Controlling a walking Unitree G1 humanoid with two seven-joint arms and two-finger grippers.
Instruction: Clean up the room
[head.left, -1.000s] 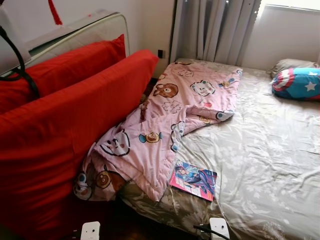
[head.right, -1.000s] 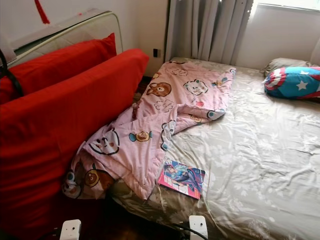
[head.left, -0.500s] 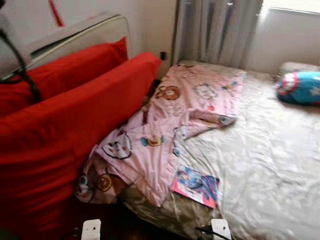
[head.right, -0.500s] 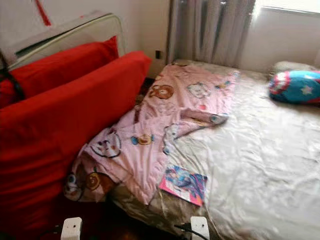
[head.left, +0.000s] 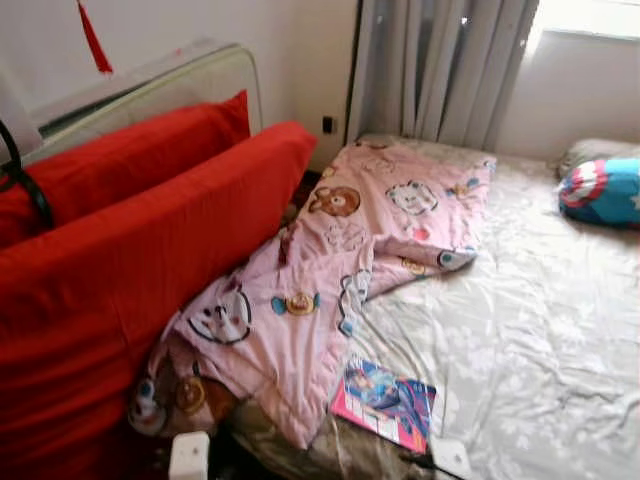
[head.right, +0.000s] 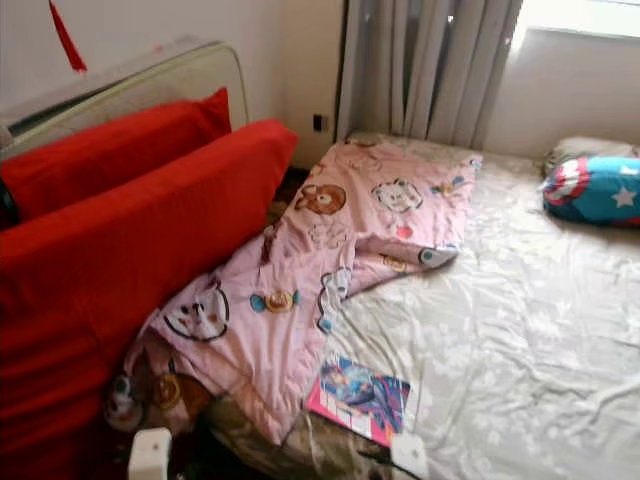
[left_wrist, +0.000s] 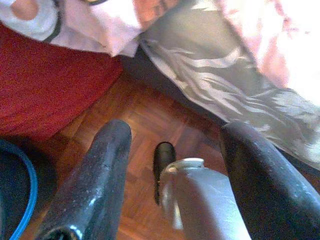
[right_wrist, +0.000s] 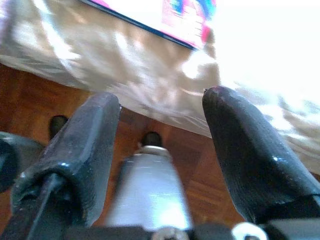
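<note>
so i am standing at the near edge of the bed (head.left: 540, 330), and both my arms hang low over the wood floor (left_wrist: 150, 120). my left claw (left_wrist: 175, 165) is wide with nothing in it, and it sits near the spot where the pink blanket (head.left: 330, 270) slides off the bed's left edge. my right claw (right_wrist: 160, 145) is wide and holds nothing too, just below the bed's near edge, under the bright book (head.left: 385, 402).

i think the book is the first thing to pick up. it lies flat on the sheet close to the near edge, and the blanket's corner is touching it or right beside it. if i push at it from below, it could slip off onto the floor. if i pinch too deep, i could grab the sheet or the blanket too and drag them along. the blanket is soft and heavy at its hanging end, so one tug could pull all of it down by the red cushion (head.left: 140, 270).
</note>
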